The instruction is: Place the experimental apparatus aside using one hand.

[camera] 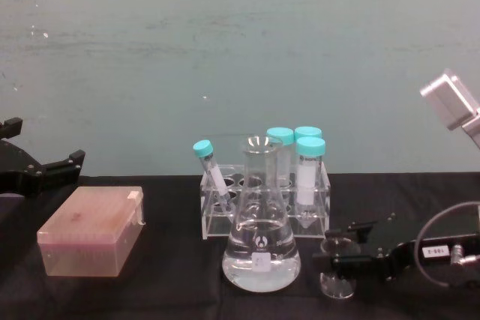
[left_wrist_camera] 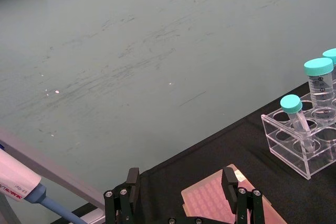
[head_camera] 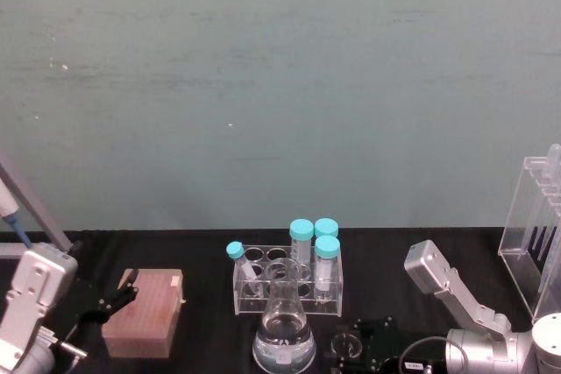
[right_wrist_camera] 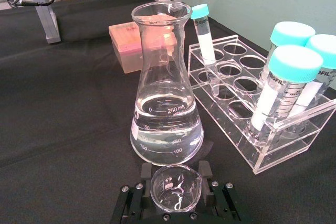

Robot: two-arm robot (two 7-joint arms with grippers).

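**Item 1.** Small glass beaker [right_wrist_camera: 176, 192], just right of the conical flask [right_wrist_camera: 167, 103] and close to its base. The right gripper [right_wrist_camera: 176, 172] was clamped on it, 1 finger on each side of the wall. That grip likely allowed it to be carried off without knocking the flask.

**Item 2.** Flask, upright, part-filled with clear liquid, untouched.

**Item 3.** Clear tube rack [head_camera: 287, 285] holding 4 teal-capped tubes, directly behind the flask.

**Item 4.** Tall acrylic rack [head_camera: 533, 234], well to the right of the flask.

**Item 5.** Left gripper [left_wrist_camera: 180, 177], fingers apart, well left of the flask above a pink tip box [camera: 91, 231]. It was presumably idle, as the job called for 1 hand.
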